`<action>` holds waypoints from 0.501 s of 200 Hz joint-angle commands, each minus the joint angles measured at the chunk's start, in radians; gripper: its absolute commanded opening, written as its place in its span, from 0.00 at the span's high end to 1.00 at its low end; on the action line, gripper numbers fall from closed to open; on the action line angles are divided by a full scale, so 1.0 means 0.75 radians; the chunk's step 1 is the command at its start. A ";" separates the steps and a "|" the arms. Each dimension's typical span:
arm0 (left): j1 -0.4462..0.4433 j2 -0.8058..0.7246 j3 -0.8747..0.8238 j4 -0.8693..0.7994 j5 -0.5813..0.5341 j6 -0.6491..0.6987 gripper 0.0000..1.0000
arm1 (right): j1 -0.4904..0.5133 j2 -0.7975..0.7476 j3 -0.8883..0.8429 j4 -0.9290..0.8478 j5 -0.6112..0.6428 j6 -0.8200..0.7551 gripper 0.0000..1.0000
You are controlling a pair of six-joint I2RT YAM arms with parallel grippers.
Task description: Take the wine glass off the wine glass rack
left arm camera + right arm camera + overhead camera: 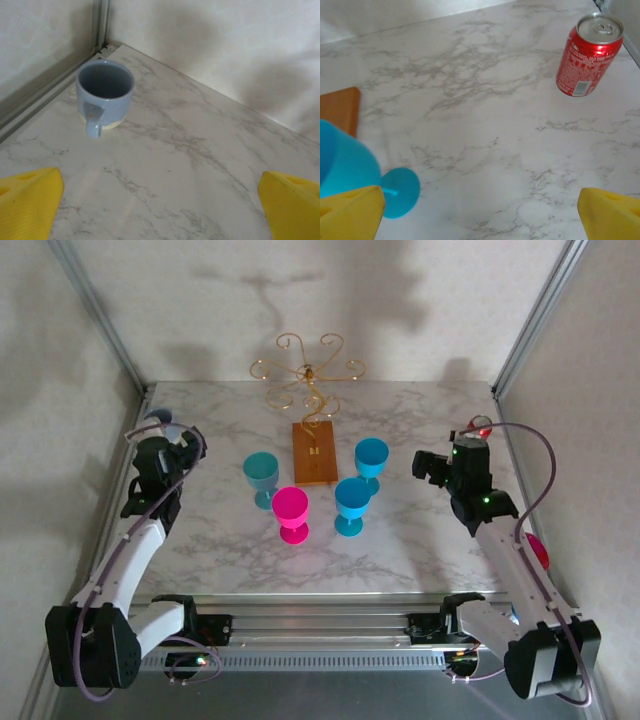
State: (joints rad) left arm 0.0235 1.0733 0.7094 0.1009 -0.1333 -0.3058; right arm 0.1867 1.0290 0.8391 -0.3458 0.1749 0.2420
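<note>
yellow-tipped left gripper [161, 202] and right gripper [480, 212] both gape wide, holding nothing.

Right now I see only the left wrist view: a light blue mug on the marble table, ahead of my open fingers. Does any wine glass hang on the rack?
Observer: No. In the top view the wine glass rack carries nothing on its gold arms.
Operator: Then where are the glasses?
Observer: Four stand upright on the table around the wooden base: a teal glass on its left, a pink glass by its near left corner, a near blue glass and a far blue glass on its right.
Operator: And the right arm?
Observer: The right gripper is open, and a red soda can stands upright ahead of it.
</note>
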 commanded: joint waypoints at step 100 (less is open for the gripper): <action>0.010 0.193 -0.469 0.926 -0.167 0.257 0.00 | -0.063 0.264 -0.365 0.805 0.138 -0.125 0.01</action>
State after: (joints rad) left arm 0.0235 1.1751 0.3985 0.6060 -0.2489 -0.1738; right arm 0.1478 1.2083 0.6025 0.1005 0.2272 0.1799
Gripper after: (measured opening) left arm 0.994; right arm 0.991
